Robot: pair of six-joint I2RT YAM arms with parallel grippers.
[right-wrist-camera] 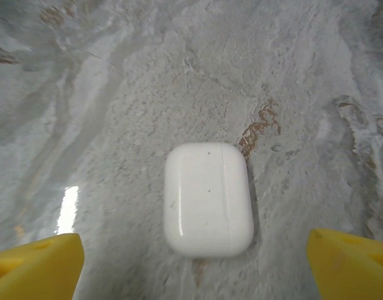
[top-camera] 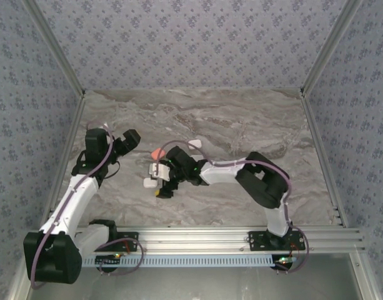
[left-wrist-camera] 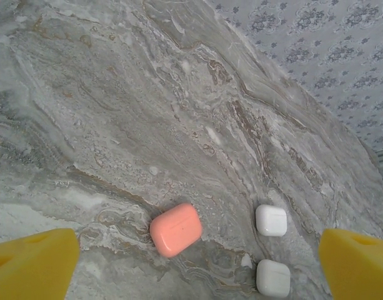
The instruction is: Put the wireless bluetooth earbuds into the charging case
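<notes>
right claw (right-wrist-camera: 192, 267) hung spread wide over a shut white case (right-wrist-camera: 208, 199) on the counter (right-wrist-camera: 116, 94), so next it likely had to drop and pinch it.

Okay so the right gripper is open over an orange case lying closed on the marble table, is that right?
Not quite. The case under the right gripper is white, not orange, as the right wrist view shows. The rest holds: the jaws stand open and the case lies closed on the marble table. The orange case lies in the left wrist view.
</notes>
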